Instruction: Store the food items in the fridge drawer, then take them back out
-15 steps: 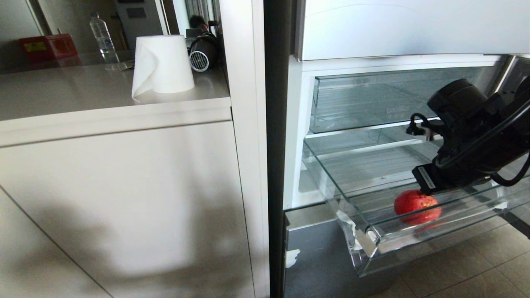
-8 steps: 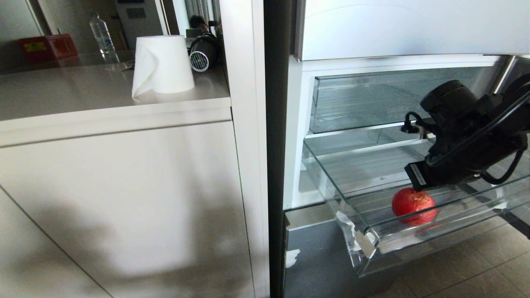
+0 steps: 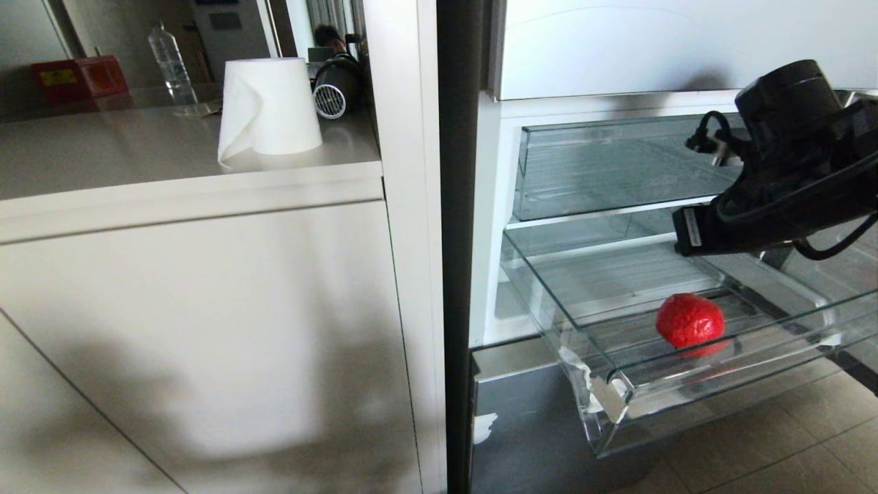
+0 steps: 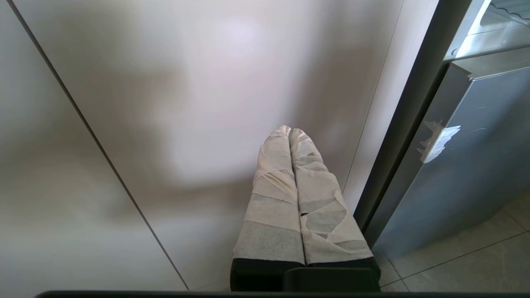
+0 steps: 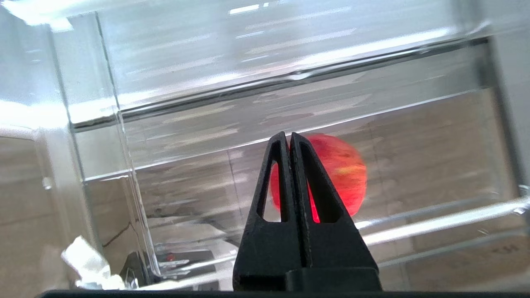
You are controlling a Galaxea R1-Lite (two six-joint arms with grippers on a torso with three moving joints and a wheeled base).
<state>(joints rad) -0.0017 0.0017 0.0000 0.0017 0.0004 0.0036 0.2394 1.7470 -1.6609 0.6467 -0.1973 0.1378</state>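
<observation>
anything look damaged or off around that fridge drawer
Yes: the clear fridge drawer has torn white tape scraps on its front left corner, and another scrap peels off the grey panel below. The red fruit sits intact inside.

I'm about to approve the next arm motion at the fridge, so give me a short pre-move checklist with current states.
1. Red fruit resting inside the fridge drawer: ok.
2. Drawer pulled out and reachable from above: ok.
3. Right gripper holding nothing, fingers shut: ok; open it before any regrasp.
4. Right gripper apart from the fruit, above it: ok.
5. Left gripper shut, off by the cabinet front, out of the way: ok.
6. Other food items still to handle: cannot tell.
</observation>
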